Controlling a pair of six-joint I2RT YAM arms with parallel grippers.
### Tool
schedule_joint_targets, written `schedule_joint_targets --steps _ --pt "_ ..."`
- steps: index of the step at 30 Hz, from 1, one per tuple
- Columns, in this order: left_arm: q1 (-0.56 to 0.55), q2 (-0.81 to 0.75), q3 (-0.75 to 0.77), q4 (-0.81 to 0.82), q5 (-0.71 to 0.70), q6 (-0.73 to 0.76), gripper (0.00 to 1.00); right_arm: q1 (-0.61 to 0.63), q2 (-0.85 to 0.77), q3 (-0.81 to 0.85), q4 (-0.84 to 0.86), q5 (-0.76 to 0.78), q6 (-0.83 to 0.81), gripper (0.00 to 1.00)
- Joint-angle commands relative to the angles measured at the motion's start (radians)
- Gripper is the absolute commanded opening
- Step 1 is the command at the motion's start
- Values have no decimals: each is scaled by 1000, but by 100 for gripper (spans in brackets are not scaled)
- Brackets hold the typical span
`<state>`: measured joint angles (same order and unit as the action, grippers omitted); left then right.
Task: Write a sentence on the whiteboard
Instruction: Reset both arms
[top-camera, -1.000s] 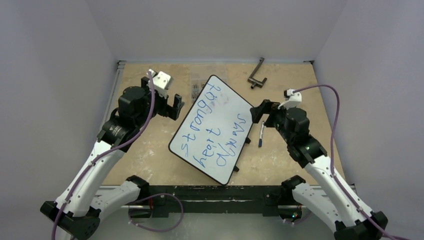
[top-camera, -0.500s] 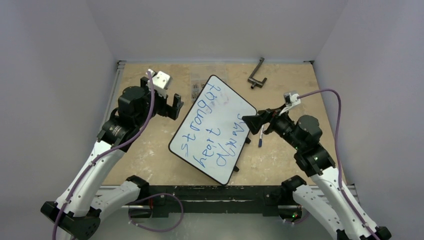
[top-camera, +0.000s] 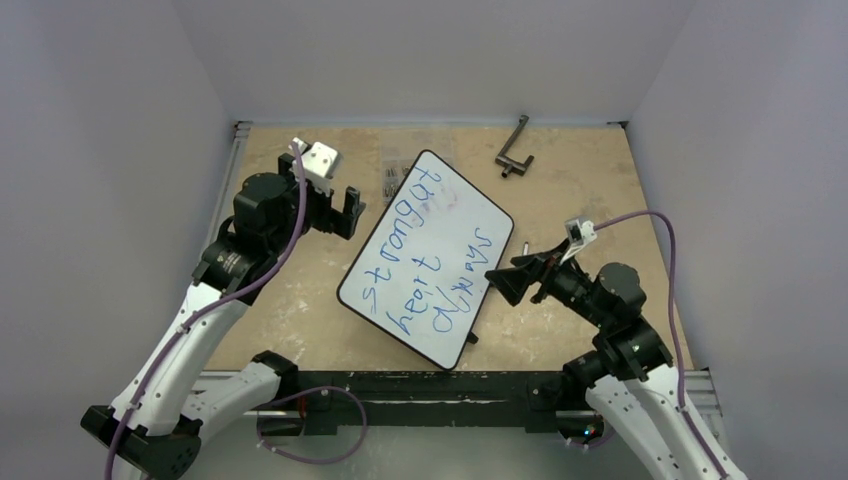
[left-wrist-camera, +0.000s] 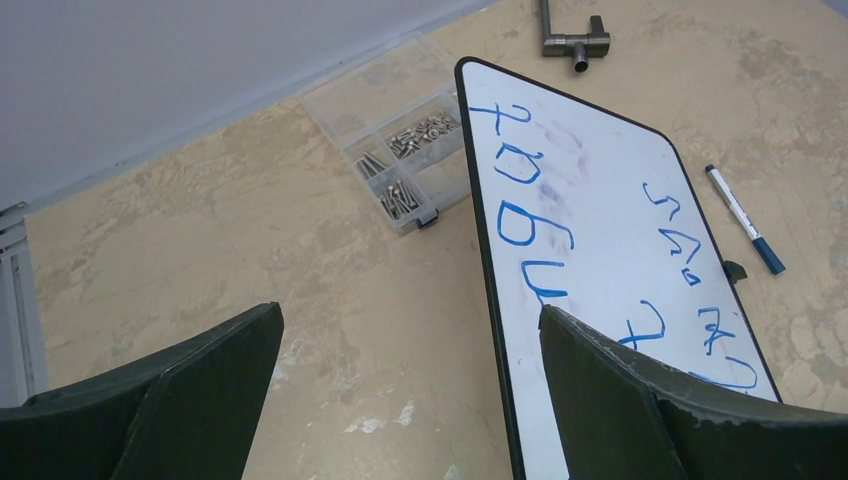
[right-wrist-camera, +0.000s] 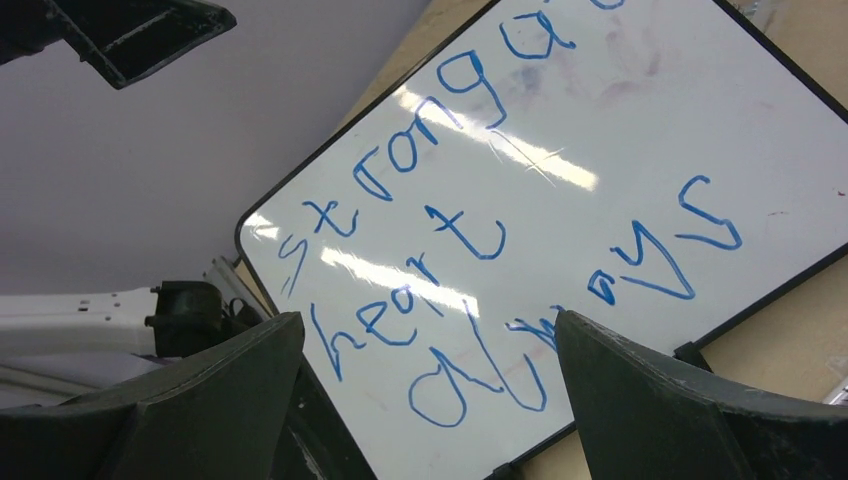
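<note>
The whiteboard (top-camera: 455, 215) lies tilted on the table's middle, with a thin black frame. The sentence (top-camera: 404, 246) is in blue marker in three rows, "strong at", "heart" and "always". My left gripper (top-camera: 350, 213) is open and empty, just left of the board's upper left edge. In the left wrist view (left-wrist-camera: 410, 312) it hangs over bare table, with the board (left-wrist-camera: 600, 230) at its right finger. My right gripper (top-camera: 503, 285) is open and empty beside the board's right edge. In the right wrist view (right-wrist-camera: 428, 318) it faces the board (right-wrist-camera: 600, 130) and the lettering (right-wrist-camera: 470, 235).
A white marker with a blue cap (left-wrist-camera: 745, 232) lies on the table right of the board; only its tip shows from above (top-camera: 525, 243). A clear box of screws (left-wrist-camera: 400, 150) sits behind the board's far corner. A dark metal bracket (top-camera: 514, 148) lies at the back.
My right arm has drawn back toward the near edge, and its gripper has dropped from the board's right corner to lower along that edge. The left arm has barely moved.
</note>
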<state>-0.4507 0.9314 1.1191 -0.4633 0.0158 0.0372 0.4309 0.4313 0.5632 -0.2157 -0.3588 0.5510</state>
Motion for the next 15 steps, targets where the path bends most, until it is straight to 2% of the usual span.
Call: schedule_joint_targets --steps 1,8,15 --pt "9 -19 2 34 -10 -12 100 -4 -66 -17 -57 -26 27 99" --pt "10 -23 2 32 -13 -8 100 -3 -153 -69 -102 -7 56 99" --pt "11 -22 1 32 -10 -10 100 -3 -155 -64 -101 2 37 99"
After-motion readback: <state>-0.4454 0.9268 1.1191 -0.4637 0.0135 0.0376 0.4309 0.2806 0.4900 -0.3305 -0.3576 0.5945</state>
